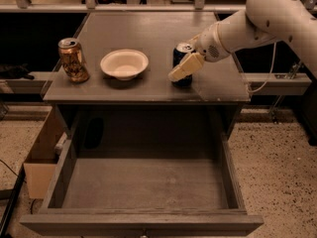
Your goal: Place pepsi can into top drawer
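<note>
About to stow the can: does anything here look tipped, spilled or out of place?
Nothing stands out. The dark blue pepsi can, gold-brown patterned can and white bowl sit upright; the gripper is against the blue can; the grey top drawer stands open.

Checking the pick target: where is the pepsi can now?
In the camera view, the pepsi can stands on the cabinet top, right of the white bowl, with the gripper at its front.
</note>
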Motion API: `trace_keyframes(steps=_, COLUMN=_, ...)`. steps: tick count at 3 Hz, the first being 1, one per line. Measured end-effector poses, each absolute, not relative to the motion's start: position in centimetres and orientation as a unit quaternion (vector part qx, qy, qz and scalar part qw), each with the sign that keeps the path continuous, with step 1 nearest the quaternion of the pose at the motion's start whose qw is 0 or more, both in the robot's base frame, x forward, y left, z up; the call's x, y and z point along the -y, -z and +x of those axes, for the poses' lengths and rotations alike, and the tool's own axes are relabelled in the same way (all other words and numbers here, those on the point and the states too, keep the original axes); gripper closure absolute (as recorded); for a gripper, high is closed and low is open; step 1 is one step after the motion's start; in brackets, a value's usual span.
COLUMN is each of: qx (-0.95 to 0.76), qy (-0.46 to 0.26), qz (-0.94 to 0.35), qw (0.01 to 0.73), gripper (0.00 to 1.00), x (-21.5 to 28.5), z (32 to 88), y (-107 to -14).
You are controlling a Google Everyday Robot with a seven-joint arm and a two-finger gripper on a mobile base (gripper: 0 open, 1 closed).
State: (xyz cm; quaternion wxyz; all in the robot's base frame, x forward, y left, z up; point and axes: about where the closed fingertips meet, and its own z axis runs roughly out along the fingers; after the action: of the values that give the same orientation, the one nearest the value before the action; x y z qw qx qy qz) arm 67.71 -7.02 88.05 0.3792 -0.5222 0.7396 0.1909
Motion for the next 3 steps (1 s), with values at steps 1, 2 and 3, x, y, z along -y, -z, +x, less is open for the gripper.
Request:
trace_keyframes(steps=1, qx=-0.740, qy=-0.191, qz=-0.522, qw=0.379, gripper=0.41, x=7.02, z=67.71, y=-88.05)
trace_keyframes(steps=2, qx=-0.740, qy=-0.191, qz=-0.522, qw=0.379, gripper=0.64, x=7.01, z=67.71, y=-88.05)
trace_keyframes(steps=3, qx=-0.740, qy=-0.191, qz=-0.522, qw=0.379, gripper=0.88, x=7.01, z=67.71, y=-88.05)
